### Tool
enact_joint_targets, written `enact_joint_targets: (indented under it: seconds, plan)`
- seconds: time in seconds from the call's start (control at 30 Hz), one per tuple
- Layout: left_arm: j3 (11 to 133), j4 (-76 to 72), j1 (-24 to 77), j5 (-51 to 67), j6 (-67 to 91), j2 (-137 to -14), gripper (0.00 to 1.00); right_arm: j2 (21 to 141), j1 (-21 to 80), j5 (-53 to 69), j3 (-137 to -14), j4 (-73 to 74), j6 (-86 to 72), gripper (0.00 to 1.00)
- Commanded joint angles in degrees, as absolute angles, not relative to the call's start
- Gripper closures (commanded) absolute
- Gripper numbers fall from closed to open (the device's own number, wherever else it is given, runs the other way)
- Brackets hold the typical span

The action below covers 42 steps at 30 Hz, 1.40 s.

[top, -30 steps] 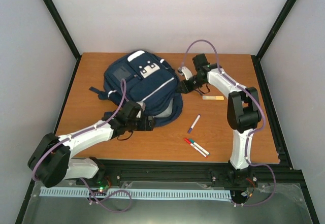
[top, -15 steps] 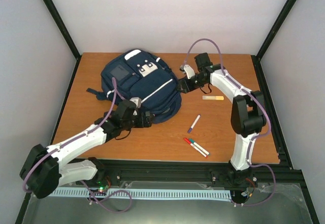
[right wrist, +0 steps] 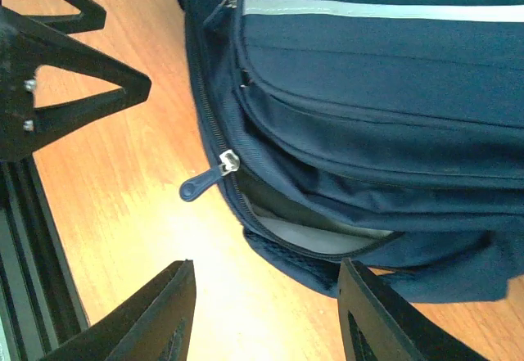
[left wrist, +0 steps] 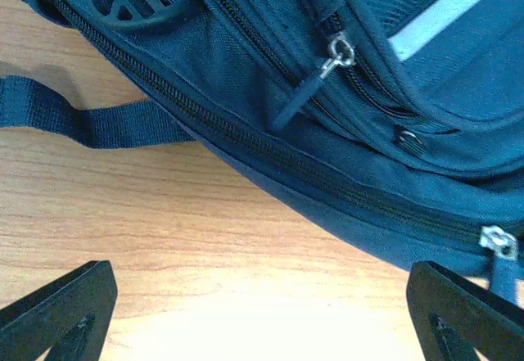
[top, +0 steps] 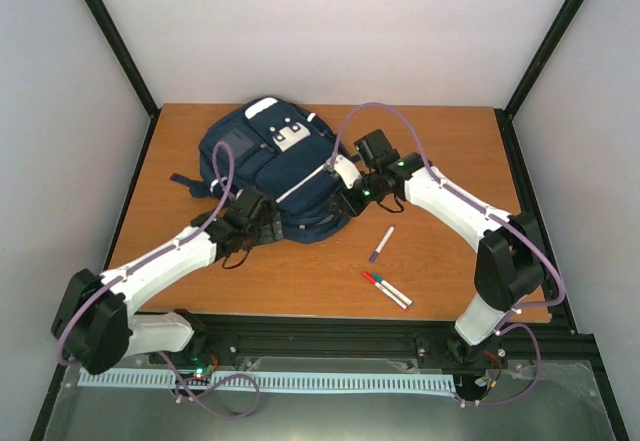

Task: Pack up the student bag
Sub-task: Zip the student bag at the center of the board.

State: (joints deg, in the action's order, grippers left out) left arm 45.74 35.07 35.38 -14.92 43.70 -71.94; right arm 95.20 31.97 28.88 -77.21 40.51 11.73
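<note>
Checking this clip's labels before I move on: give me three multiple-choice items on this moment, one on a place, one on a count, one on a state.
1. Where do the markers lie relative to the student bag?
A) on top of it
B) on the table, to its right and nearer the arm bases
C) at the table's far left corner

2. How many markers show in the top view?
A) one
B) three
C) six

3. How is the left pincer?
A) shut tight
B) shut on a marker
C) open, nothing in it

Answers:
1 B: they rest on bare wood, apart from the bag.
2 B: one purple-capped marker lies alone, and two more lie side by side nearer the front edge.
3 C: the left wrist view shows its fingers far apart above the wood, nothing between them.
</note>
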Motion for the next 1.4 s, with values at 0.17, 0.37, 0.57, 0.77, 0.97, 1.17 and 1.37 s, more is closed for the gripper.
enact_joint_targets:
  seconds: [0.17,0.37,0.57,0.77,0.97,1.17,1.37]
  plan:
    - [40.2,25.0,34.1,-8.7,55.2,-61.9,0.0,99.9,40.9,25.7,-81.7,42.0,11.3,0.53]
    - [35.9,18.7,32.7,-5.5,63.7,-59.7,0.07,106.3,45.9,22.3,-86.8,44.1,9.4,0.53]
    - [32.3,16.6,32.1,-6.9,69.1,-59.1,0.14,110.2,49.3,15.0,-89.4,44.5,7.7,0.5]
    - [31.4,16.2,31.9,-6.6,69.5,-59.1,0.14,111.5,50.9,6.9,-89.8,44.5,7.8,0.45]
    - [30.5,16.4,31.9,-6.8,69.6,-58.5,0.14,112.7,51.0,5.4,-88.8,44.6,8.3,0.46]
    - [29.6,16.3,31.9,-6.3,69.6,-58.5,0.14,113.7,51.0,8.4,-88.3,44.6,8.1,0.48]
    - [28.6,16.3,31.9,-6.5,69.8,-57.9,0.14,112.1,50.9,8.1,-86.5,44.2,8.3,0.6]
